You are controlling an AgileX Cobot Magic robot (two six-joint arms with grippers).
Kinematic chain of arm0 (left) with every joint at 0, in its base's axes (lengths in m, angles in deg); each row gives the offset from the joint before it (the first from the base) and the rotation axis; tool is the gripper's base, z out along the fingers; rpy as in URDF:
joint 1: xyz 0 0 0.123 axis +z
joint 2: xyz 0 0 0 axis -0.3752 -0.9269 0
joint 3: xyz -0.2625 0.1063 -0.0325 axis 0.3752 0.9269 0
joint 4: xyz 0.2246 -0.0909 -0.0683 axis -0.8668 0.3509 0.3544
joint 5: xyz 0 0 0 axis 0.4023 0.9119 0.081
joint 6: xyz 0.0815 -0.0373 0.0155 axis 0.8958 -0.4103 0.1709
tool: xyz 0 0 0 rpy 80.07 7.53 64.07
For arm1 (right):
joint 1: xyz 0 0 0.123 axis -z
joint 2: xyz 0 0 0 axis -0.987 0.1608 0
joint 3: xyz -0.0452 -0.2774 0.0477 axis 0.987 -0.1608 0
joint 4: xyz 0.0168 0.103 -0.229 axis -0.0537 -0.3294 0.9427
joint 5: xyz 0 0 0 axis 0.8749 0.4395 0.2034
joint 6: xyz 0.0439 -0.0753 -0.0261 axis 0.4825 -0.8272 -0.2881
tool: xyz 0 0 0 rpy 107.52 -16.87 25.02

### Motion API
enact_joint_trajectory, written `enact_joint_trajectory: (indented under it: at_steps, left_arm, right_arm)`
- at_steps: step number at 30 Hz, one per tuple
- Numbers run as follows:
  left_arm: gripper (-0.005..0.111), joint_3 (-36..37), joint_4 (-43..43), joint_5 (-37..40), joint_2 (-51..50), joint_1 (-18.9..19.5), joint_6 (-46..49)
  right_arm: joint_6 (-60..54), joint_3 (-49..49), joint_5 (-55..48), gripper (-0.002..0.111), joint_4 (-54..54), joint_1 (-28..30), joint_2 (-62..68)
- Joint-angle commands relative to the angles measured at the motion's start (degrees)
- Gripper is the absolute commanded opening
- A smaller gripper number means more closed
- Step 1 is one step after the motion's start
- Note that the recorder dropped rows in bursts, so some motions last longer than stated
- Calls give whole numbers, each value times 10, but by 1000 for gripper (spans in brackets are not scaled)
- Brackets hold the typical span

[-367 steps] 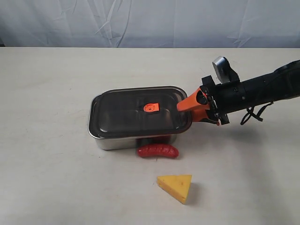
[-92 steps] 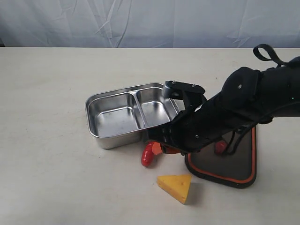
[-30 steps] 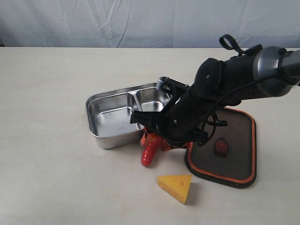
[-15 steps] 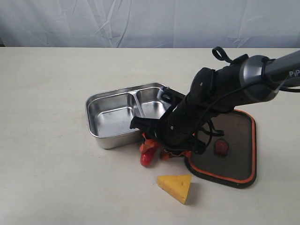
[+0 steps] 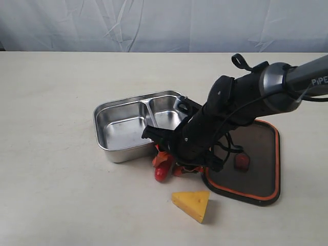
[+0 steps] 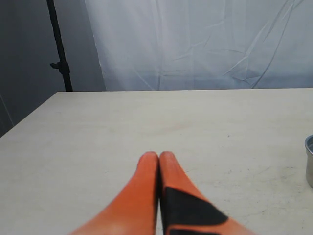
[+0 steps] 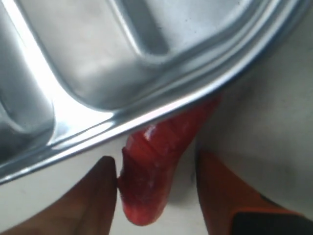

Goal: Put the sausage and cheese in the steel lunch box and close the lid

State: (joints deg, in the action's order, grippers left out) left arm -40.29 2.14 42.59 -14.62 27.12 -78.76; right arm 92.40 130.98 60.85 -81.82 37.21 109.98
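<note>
Overall: a black arm [image 5: 251,97] reached in from the right edge of the pale surface [image 5: 56,92] and bent down just beside the box.
Right tool [image 5: 168,163]: its orange fingers stood apart, low at the surface, one on each side of the sausage [image 5: 162,172]; they were not clamped on it.
Left tool [image 6: 159,161]: its fingers were pressed together, holding nothing, above bare surface.
Sausage: it lay on the surface against the box wall that faced the near edge, with one end tucked under the rim.
Cheese [image 5: 192,203]: it sat on the surface closer to the near edge, apart from the sausage and the tool.
Steel lunch box [image 5: 128,152]: it stood mid-surface, uncovered, both compartments showing bare steel.
Lid [image 5: 261,171]: it lay flat on the surface on the box's right-edge side, its orange seal showing, partly hidden by the arm.
</note>
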Motion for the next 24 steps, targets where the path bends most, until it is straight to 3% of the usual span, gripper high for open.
enact_joint_trajectory:
  at_steps: [1,8,14,24]
  left_arm:
    - [0,2,1,-7,3,-1,0]
    - [0,2,1,-7,3,-1,0]
    - [0,2,1,-7,3,-1,0]
    - [0,2,1,-7,3,-1,0]
  right_arm:
    - [-1,2,-16,30,3,1,21]
    - [-1,2,-120,24,7,1,17]
    - [-1,2,-130,-1,18,1,-22]
    - [-5,2,-128,-1,39,1,-100]
